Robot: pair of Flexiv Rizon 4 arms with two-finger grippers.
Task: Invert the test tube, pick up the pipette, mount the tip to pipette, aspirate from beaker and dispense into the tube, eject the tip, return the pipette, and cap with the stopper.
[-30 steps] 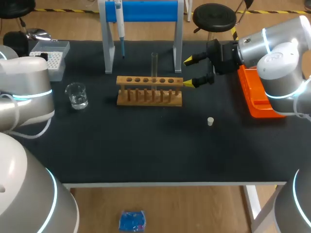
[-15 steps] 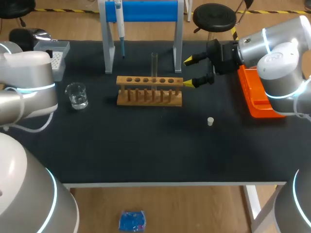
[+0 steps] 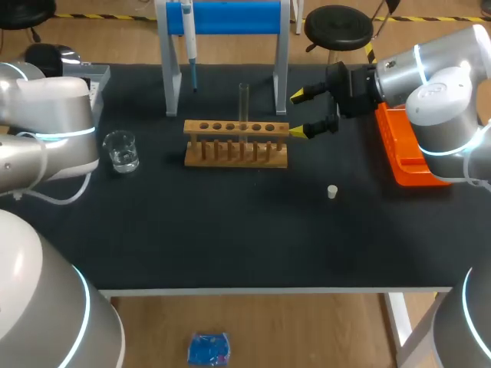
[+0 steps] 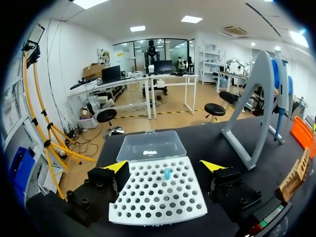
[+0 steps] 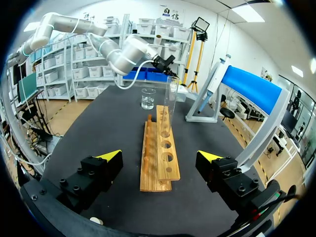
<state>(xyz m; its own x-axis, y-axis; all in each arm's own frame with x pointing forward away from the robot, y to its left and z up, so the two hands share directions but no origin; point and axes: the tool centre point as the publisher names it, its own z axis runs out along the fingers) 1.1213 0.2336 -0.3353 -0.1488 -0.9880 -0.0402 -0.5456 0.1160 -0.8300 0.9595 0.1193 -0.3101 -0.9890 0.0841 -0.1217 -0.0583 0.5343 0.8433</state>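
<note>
Both gape wide: left gripper (image 4: pixel 164 166) over tip box (image 4: pixel 158 200) — right gripper (image 3: pixel 297 113) at three o'clock of rack (image 3: pixel 236 143).

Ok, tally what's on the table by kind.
Tube: 1
Beaker: 1
Rack: 1
Pipette: 1
Stand: 1
Tip box: 1
Tip: 1
Stopper: 1
Tray: 1
Total: 9
</note>
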